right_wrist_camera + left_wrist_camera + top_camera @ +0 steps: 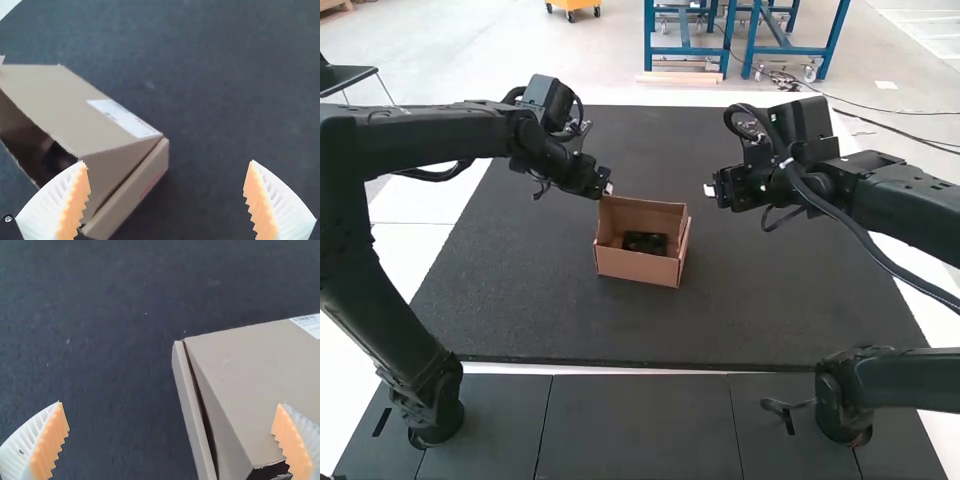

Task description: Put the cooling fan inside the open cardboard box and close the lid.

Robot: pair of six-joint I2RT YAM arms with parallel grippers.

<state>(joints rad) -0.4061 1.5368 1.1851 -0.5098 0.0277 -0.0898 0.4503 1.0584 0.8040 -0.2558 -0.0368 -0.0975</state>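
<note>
The left tool (602, 187) is seen with its jaws wide apart, the white ribbed fingers (47, 442) with orange pads being spread to either side in the left wrist view. It is held just beside the far left corner of the cardboard box (638, 264), at the top edge of the raised lid (642, 212). Whether that edge is touched cannot be told. From the left wrist the brown outer face of the lid and a narrow side flap (186, 405) are seen between the spread fingers, with dark mat beyond.

The right tool (712, 189) is likewise open, its fingers (70, 205) being set far apart. It is held above the mat to the right of the box and apart from it, at about the height of the lid's top edge. In the right wrist view the box is seen below and to one side, a white label (125, 117) being carried on its outer face.

The box stands upright near the middle of the black mat (770, 290), its lid standing open at the far side. The cooling fan (645, 241) is found inside the box, lying as a dark shape on its floor.

The mat is spread over the white tabletop (390, 240), and both arm bases are mounted at the near edge
</note>
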